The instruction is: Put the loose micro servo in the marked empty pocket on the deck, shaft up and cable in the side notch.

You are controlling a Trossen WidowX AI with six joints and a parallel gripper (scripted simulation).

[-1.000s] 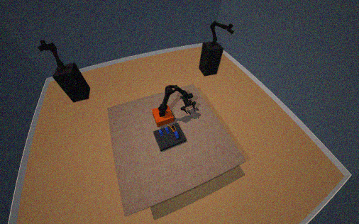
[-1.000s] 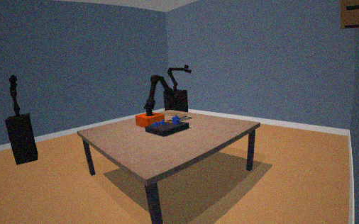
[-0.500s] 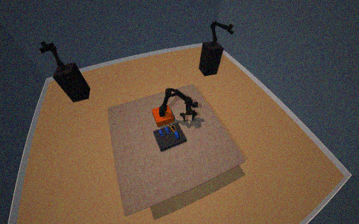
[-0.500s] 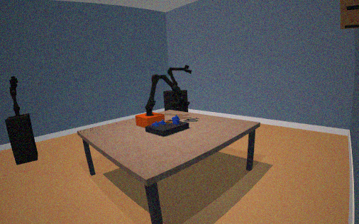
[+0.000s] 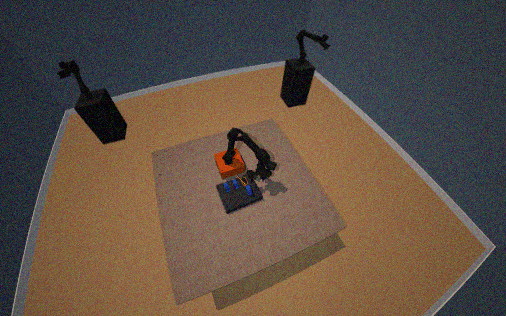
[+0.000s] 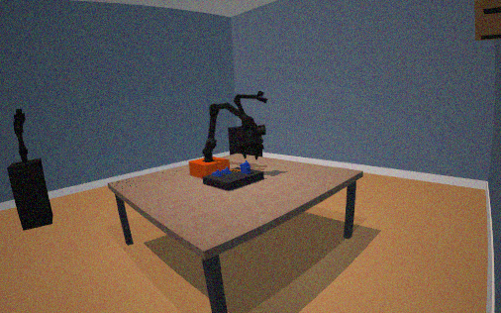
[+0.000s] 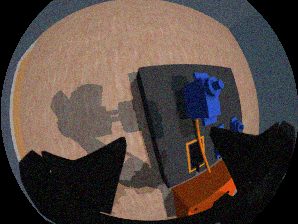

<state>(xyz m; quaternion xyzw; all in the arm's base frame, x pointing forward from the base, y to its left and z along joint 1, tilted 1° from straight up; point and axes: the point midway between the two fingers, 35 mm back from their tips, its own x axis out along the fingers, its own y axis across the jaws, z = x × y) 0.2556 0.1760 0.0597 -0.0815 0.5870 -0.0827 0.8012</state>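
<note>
Hovering gripper (image 7: 166,163) spread wide, empty, above deck (image 7: 160,123); no legible writing.

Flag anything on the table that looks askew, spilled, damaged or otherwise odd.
Nothing stands out. The dark rectangular deck lies flat on the tan table beside the orange base block, with blue servos on it. The open end effector hangs above, holding nothing. Whether any servo sits askew is too small to tell.

Deck (image 5: 239,196) on table (image 5: 213,260) – arm base (image 5: 230,164) just behind it, claw (image 5: 263,175) beside deck.
</note>
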